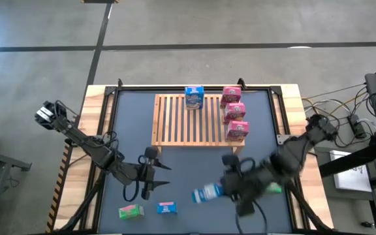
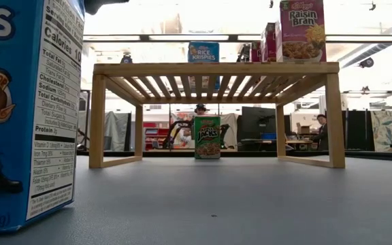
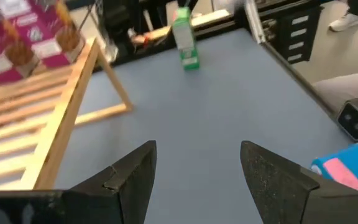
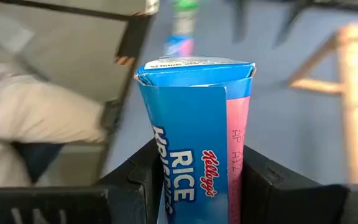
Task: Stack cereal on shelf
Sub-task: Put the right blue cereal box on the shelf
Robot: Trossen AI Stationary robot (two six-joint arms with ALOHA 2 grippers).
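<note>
Rice Krispies box (image 4: pixel 194 137) between right hand (image 4: pixel 194 180) fingers

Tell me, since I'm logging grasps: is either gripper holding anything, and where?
The right gripper clamps a blue cereal box by its two sides; the left gripper holds nothing.

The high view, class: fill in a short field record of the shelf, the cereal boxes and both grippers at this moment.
Shelf: light-wood slatted rack, at the table's far middle.
On shelf: one blue Rice Krispies box; three pink boxes in a row along its right end.
On table: green box and blue box at the near edge.
Right gripper: shut on a blue Rice Krispies box, near the table's front.
Left gripper: open, empty, near the shelf's front left corner.
</note>
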